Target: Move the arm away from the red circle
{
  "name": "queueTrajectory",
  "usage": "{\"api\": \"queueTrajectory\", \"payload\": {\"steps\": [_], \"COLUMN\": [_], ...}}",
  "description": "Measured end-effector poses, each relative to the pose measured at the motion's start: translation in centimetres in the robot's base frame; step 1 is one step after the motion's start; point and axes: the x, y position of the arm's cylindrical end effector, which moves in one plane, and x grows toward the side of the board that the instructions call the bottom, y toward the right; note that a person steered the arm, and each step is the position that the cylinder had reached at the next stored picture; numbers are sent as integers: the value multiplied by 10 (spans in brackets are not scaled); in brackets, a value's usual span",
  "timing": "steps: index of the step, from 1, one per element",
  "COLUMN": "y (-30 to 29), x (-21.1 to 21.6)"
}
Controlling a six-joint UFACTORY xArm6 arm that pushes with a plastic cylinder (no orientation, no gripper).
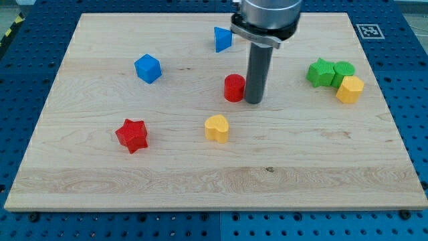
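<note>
The red circle [234, 88], a short red cylinder, stands near the middle of the wooden board [200, 181]. My tip [253, 102] is down on the board right beside the red circle, on its right side, touching it or nearly so. The rod rises from the tip to the arm's grey body at the view's top.
A blue triangle [222, 39] lies above the red circle. A blue cube [148, 68] is at upper left, a red star [132, 135] at lower left, a yellow heart [217, 128] below the circle. A green star [321, 72], green cylinder [344, 70] and yellow hexagon [350, 88] cluster at right.
</note>
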Motion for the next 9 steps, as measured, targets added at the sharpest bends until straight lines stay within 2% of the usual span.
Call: {"api": "queueTrajectory", "payload": {"steps": [1,6,9], "y": [-17,-20,-51], "x": [0,17,26]}}
